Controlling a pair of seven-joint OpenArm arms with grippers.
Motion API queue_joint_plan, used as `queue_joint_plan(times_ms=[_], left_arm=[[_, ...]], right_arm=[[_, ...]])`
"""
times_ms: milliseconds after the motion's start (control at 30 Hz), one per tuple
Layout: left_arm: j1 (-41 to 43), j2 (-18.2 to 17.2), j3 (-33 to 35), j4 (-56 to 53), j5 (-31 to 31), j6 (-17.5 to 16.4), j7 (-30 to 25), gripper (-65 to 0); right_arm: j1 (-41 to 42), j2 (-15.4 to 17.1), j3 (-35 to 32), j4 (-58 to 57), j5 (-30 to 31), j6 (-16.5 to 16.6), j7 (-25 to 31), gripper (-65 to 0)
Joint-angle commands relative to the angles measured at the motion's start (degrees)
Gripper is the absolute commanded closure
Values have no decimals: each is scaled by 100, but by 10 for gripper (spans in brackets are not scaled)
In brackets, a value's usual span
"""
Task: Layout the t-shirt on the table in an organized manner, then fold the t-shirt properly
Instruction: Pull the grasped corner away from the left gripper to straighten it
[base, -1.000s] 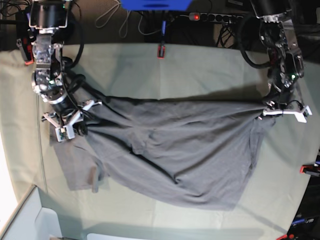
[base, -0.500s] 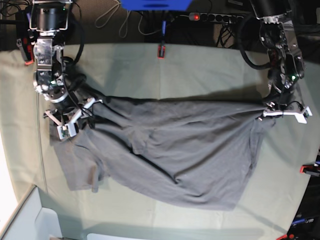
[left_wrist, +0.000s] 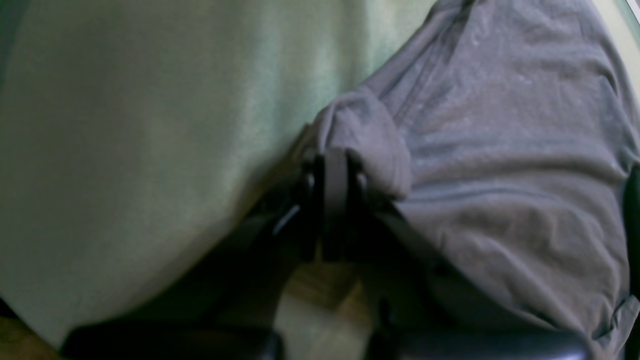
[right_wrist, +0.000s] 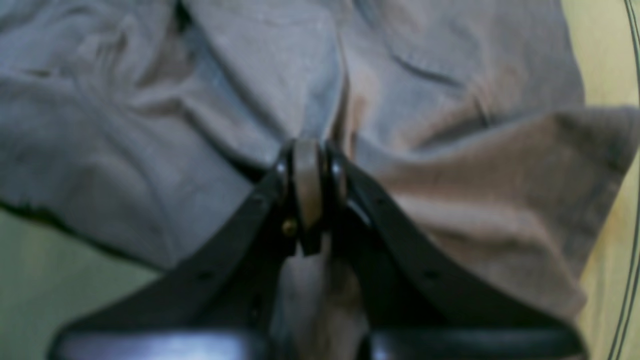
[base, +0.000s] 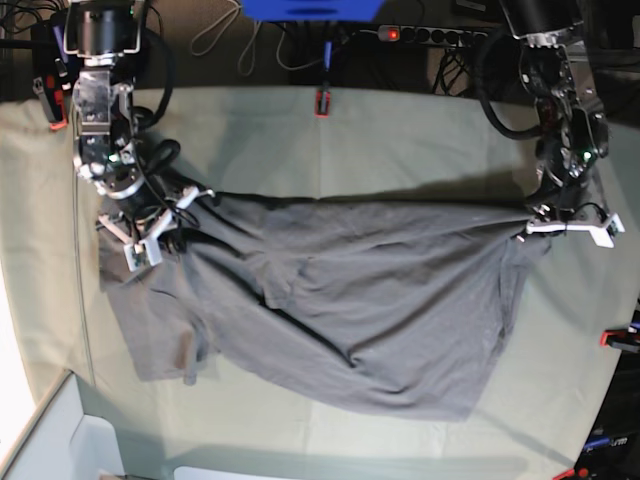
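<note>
- While the t-shirt (base: 340, 300) lies spread across the middle of the table (base: 400, 140), both arms hold it at opposite ends, its upper edge drawn into a nearly straight line between them.
- At the base view's left, the right gripper (base: 150, 228) sits over the shirt's upper corner; the cloth bunches and creases toward it.
- From the right wrist view, the right gripper (right_wrist: 309, 165) has its two dark fingers (right_wrist: 250, 210) pressed together on a pinched ridge of grey fabric (right_wrist: 425, 150), with folds fanning away from the pinch.
- At the base view's right, the left gripper (base: 560, 222) meets the shirt's other upper corner near the table's edge, and the cloth narrows to a point there.
- From the left wrist view, the left gripper (left_wrist: 334, 180) is closed on a small rolled lump of the shirt (left_wrist: 500, 150); pale green table cloth (left_wrist: 150, 150) fills the space beside it.
- Below the held edge, the shirt hangs slack on the table, with long diagonal wrinkles running toward its lower hem.
- One short sleeve (base: 160, 330) lies flat at the base view's lower left, just below the right gripper.
- Red-orange clamps (base: 321, 102) grip the table cloth at the far edge, and another (base: 612, 339) shows at the right edge.
- A power strip (base: 420, 34) with a lit red switch lies behind the table.
</note>
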Motion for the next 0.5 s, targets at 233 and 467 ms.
queue_joint_plan(times_ms=[233, 467], left_arm=[[-142, -48, -23, 83, 17, -32, -115, -1], [-142, -48, -23, 83, 17, -32, -115, -1]], right_arm=[[-543, -56, 14, 1090, 73, 19, 149, 0], [-1493, -65, 5, 2110, 99, 28, 149, 0]])
